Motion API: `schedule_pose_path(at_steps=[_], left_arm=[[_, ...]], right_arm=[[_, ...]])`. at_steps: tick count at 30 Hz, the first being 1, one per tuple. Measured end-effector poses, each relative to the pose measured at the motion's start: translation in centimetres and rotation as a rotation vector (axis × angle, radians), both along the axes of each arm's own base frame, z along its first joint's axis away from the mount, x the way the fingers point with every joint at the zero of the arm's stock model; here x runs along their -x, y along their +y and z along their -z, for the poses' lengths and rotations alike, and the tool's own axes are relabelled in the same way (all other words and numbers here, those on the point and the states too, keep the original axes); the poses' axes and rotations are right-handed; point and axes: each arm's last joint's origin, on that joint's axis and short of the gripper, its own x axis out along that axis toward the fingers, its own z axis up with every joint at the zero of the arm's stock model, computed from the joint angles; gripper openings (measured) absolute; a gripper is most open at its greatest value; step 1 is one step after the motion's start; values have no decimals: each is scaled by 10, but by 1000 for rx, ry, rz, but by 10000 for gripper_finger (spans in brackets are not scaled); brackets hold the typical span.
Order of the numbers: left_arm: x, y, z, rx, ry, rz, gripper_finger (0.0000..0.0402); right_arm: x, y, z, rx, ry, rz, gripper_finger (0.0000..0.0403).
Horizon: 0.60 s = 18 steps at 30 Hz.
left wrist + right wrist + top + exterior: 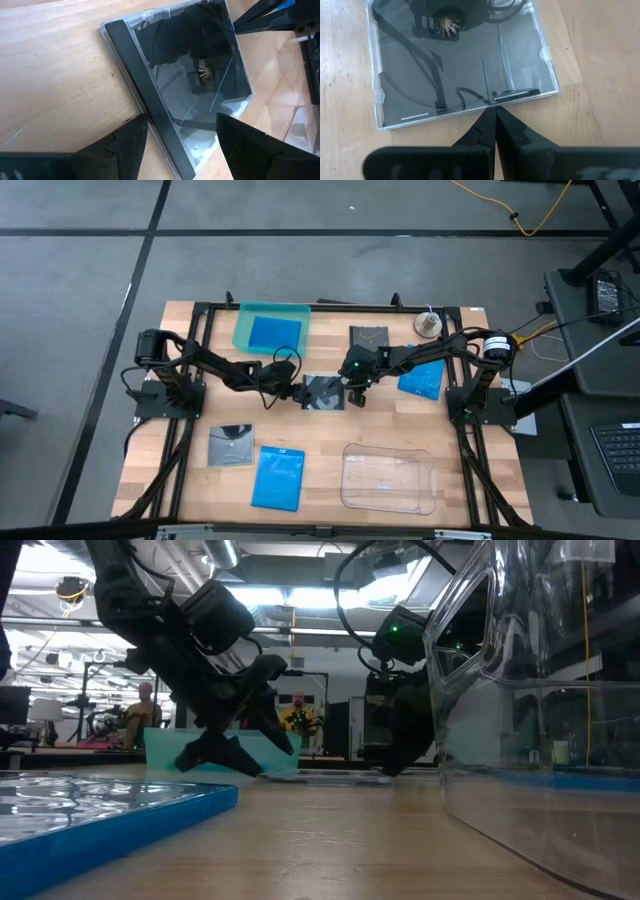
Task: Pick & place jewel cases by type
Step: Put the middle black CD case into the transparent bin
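Note:
A dark grey, clear-lidded square jewel case lies flat at the table's middle. My left gripper is open at its left side. In the left wrist view the two fingers stand either side of the case's spine corner. My right gripper is shut at the case's right edge. Two more dark cases lie flat at the far middle and near left. One blue case lies in the teal tray, another at the right, a third near the front. My left gripper straddles the case's spine corner; I cannot tell whether either finger touches it. My right gripper has its shut fingertips against the case's edge, about midway along it. It comes slanting down from the table's right. The case lies flat on the wood.
The teal tray sits at the far left of middle. A larger clear tray stands near the front right and fills the right of the low view. A small round object rests at the far right. People show in the room behind.

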Motion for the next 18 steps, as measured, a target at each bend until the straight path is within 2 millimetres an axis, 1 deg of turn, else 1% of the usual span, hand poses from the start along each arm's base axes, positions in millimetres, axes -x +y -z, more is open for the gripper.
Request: schedule_pose_path(at_steps=[11,18], left_arm=[[3,-1,-18,-16,-50,13,215],[7,-1,-39,-57,-108,43,214]], right_arm=[[0,0,0,5,-2,-7,10],[0,0,0,13,-4,-20,10]])
